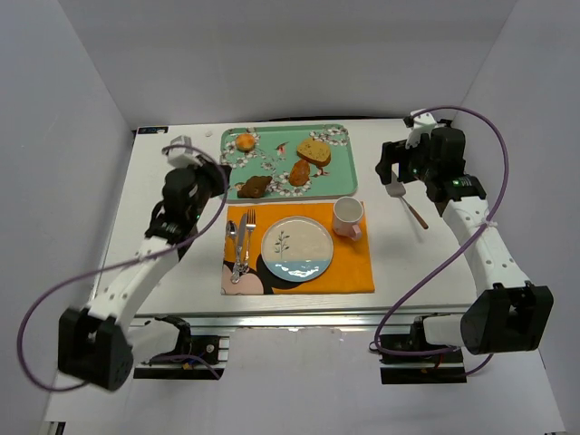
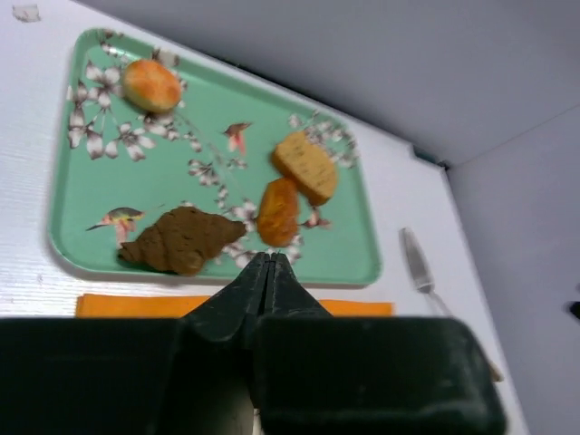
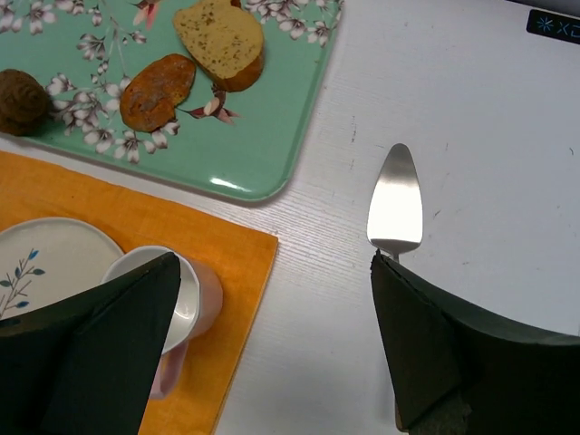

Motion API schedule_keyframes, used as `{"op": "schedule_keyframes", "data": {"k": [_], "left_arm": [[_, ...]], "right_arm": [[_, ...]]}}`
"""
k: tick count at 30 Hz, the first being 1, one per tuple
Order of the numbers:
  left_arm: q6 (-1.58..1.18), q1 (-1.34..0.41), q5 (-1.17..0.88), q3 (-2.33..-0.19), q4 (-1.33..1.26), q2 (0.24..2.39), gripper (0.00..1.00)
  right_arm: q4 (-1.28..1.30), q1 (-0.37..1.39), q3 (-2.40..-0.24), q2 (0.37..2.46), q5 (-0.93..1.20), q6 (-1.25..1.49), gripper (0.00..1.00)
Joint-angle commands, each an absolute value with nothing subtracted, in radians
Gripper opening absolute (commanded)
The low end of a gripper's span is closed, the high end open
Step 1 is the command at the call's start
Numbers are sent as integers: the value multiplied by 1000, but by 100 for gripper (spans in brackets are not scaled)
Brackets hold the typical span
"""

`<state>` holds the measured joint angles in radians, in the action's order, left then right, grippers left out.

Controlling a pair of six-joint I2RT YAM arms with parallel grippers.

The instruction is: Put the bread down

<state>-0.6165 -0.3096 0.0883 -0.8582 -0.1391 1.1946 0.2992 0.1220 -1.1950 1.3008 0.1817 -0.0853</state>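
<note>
My left gripper (image 2: pixel 265 265), fingers pressed together, points at the near edge of the green tray (image 2: pixel 82 236). My right gripper (image 3: pixel 272 265), fingers spread wide, hangs over the white table (image 3: pixel 471 109) to the right of that tray.

The bread (image 2: pixel 306 166) lies on the tray's right part, just beside an orange-brown pastry (image 2: pixel 278 211). My left wrist view also takes in the round bun (image 2: pixel 151 84) and the dark croissant (image 2: pixel 181 240). My right wrist view shows a metal server (image 3: pixel 396 204) on the table, and a pink mug (image 3: pixel 186 304) beside the plate (image 3: pixel 54 245) on the orange mat (image 3: pixel 136 213). Only the overhead view shows the cutlery (image 1: pixel 240 240) lying left of the plate.
</note>
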Motion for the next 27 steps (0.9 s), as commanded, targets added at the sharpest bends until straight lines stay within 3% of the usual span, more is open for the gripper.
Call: {"op": "schedule_keyframes", "data": {"k": [1,2,3,4,6,7,8,9,11,12,14,16,17,19,22,27], "left_arm": [[-638,-307,129,-714,-88,1002,8],[-641,-307,144,-684,-66,958,11],[-649,-307,155,-659,-50,915,20],[-654,-308,166,-616,-18,839,50],[-666,-307,198,-581,9,770,75],[-669,-307,202,-556,45,743,81],[-669,-307,202,-531,62,698,87],[-669,-307,202,-520,69,670,90],[-672,-308,187,-504,77,651,90],[-676,-308,179,-489,77,644,86],[-690,-307,152,-463,67,642,65],[-709,-307,137,-437,50,649,22],[-724,-307,131,-430,42,655,15],[-733,-307,118,-411,24,664,12],[-729,-307,107,-407,6,686,24],[-718,-307,98,-410,-30,735,28]], "right_arm": [[283,102,-1221,1309,229,-144,90],[298,75,-1216,1312,342,-198,89],[311,67,-1215,1318,371,-257,87],[313,62,-1211,1326,375,-293,83],[336,35,-1224,1364,414,-288,63],[340,22,-1227,1372,418,-278,54],[345,-12,-1225,1386,434,-269,28],[347,-35,-1224,1393,443,-268,12],[363,-59,-1218,1404,437,-293,6],[373,-70,-1214,1410,420,-324,13],[407,-75,-1211,1432,373,-384,45],[463,-96,-1215,1464,347,-436,72],[494,-115,-1215,1473,360,-460,74],[505,-165,-1191,1471,449,-520,73],[400,-215,-1085,1439,424,-531,70],[230,-229,-939,1447,382,-561,70]]}}
